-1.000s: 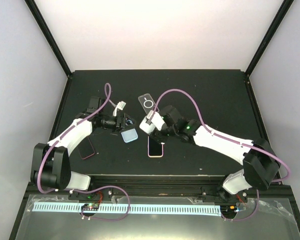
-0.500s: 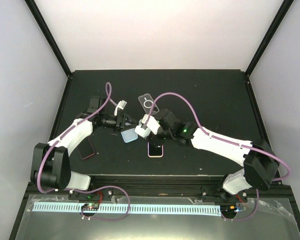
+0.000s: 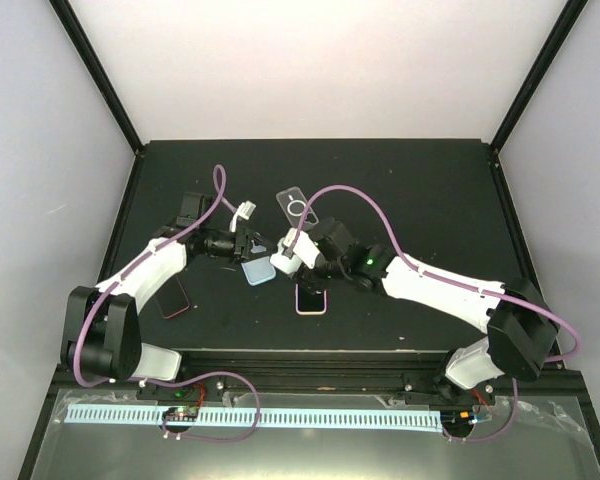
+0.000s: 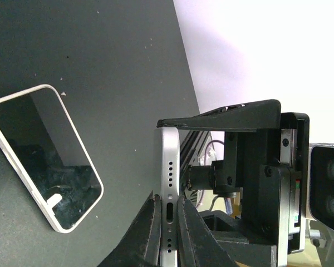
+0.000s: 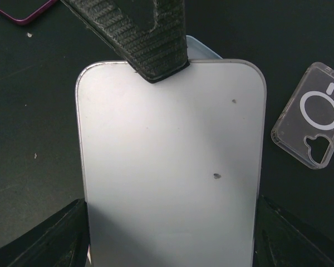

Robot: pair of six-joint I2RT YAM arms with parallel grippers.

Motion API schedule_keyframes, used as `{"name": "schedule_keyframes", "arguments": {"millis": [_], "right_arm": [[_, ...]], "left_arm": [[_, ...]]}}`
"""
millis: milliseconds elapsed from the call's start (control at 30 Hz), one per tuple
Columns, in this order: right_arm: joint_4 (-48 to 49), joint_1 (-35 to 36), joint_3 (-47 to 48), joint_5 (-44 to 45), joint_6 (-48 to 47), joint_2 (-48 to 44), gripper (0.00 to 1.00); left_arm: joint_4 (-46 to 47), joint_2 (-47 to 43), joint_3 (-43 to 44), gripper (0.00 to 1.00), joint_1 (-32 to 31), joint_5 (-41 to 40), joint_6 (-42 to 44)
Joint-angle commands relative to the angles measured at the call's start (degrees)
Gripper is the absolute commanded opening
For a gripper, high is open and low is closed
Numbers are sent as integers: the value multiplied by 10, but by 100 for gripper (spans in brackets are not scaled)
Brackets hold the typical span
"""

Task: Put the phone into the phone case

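A silver phone [image 5: 170, 156] hangs in the air between both arms. My right gripper [image 5: 170, 228] is shut on it across its width, one finger on each long side. My left gripper [image 4: 168, 196] is shut on the end with the charging port, and the phone [image 4: 170, 167] shows edge-on between its fingers. The clear phone case [image 5: 312, 114] with a white ring lies flat on the black table, apart from both grippers. From above, the case [image 3: 296, 208] lies just behind the two grippers, which meet at the table's middle.
A white-rimmed phone [image 3: 312, 298] lies screen up in front of the right gripper. A purple-rimmed phone [image 3: 176, 297] lies near the left arm. A light blue flat thing [image 3: 258, 272] sits under the grippers. A white connector [image 3: 243, 212] sits on the left wrist.
The right arm carried the phone leftward to the left gripper. The left gripper's fingers closed onto the phone's end.
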Motion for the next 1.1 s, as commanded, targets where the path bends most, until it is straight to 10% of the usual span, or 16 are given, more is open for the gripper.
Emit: {"name": "schedule_keyframes", "arguments": {"millis": [0, 467, 1067], "right_arm": [[49, 4, 6, 28, -7, -13, 70], [59, -9, -30, 49, 49, -78, 98], [9, -151, 50, -236, 649, -112, 78]], "left_arm": [[13, -18, 4, 2, -6, 3, 4], [39, -42, 6, 2, -8, -65, 2], [67, -293, -7, 2, -183, -521, 252]]}}
